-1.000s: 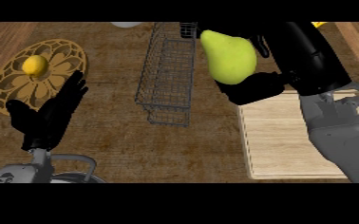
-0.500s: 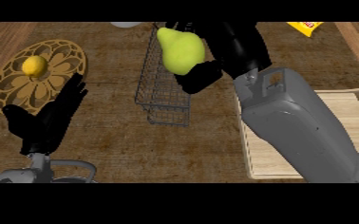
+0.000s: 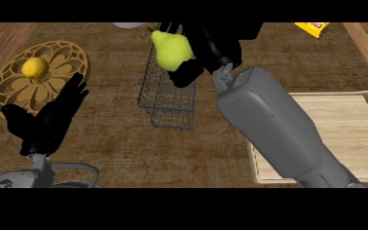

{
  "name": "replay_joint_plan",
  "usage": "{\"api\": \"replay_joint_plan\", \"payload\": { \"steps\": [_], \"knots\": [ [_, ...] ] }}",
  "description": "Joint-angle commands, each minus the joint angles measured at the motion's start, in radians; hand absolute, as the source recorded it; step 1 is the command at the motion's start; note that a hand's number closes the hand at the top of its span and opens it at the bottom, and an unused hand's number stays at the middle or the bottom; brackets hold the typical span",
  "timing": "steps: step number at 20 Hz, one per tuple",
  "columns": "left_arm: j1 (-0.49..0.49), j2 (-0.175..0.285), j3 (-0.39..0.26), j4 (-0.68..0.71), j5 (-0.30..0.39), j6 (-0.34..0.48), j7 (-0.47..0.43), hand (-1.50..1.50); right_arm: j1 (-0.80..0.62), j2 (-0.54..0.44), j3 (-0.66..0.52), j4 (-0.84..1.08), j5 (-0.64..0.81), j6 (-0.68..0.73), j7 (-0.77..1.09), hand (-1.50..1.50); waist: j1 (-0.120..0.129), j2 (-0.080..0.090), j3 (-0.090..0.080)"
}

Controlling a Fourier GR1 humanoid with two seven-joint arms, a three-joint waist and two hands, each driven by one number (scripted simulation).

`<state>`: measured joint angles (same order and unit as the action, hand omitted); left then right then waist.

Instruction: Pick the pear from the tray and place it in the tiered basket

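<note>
The right hand (image 3: 215,46) was at the far side of the counter (image 3: 144,151), its fingers and thumb curled round the pear (image 3: 171,51). The pear sat against the left side of that hand, stem end pointing away, with the thumb tucked under its near end. It was held over the far end of the wire basket (image 3: 167,102), well apart from the pale wooden tray (image 3: 341,126) at the near right. The grey forearm ran from the near right across the tray up to the hand. The left hand (image 3: 50,119) showed at the near left, fingers straight and holding nothing, beside a round patterned plate (image 3: 68,58) with a small yellow fruit (image 3: 34,68) on it.
</note>
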<state>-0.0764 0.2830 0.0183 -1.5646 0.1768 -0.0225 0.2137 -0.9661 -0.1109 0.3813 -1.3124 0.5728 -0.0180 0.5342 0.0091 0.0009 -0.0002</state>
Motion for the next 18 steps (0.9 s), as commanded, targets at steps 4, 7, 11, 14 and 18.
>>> {"api": "replay_joint_plan", "payload": {
  "steps": [4,7,11,14,18],
  "knots": [
    [-0.023,-0.027,0.013,0.021,-0.013,-0.008,-0.005,0.0,-0.082,0.099,-0.058,0.161,0.114,-0.061,-0.043,1.5,0.002,0.001,0.0],
    [-0.045,-0.001,0.023,0.009,-0.004,-0.018,0.043,0.0,0.005,0.101,-0.093,0.156,0.122,-0.233,-0.156,1.5,0.002,0.003,0.001],
    [0.002,-0.037,-0.008,-0.056,-0.023,-0.003,0.06,0.0,-0.124,0.11,-0.088,0.354,0.03,-0.31,-0.185,-1.5,0.017,0.003,0.0],
    [-0.026,-0.01,0.036,0.045,-0.012,-0.057,-0.009,0.0,-0.074,0.11,-0.014,0.409,0.021,-0.403,-0.252,-1.5,0.013,0.004,0.0],
    [-0.04,-0.044,0.014,0.065,-0.04,-0.041,-0.023,0.0,-0.206,0.111,0.023,0.478,-0.064,-0.442,-0.2,-1.5,0.02,0.005,-0.001]
  ]
}}
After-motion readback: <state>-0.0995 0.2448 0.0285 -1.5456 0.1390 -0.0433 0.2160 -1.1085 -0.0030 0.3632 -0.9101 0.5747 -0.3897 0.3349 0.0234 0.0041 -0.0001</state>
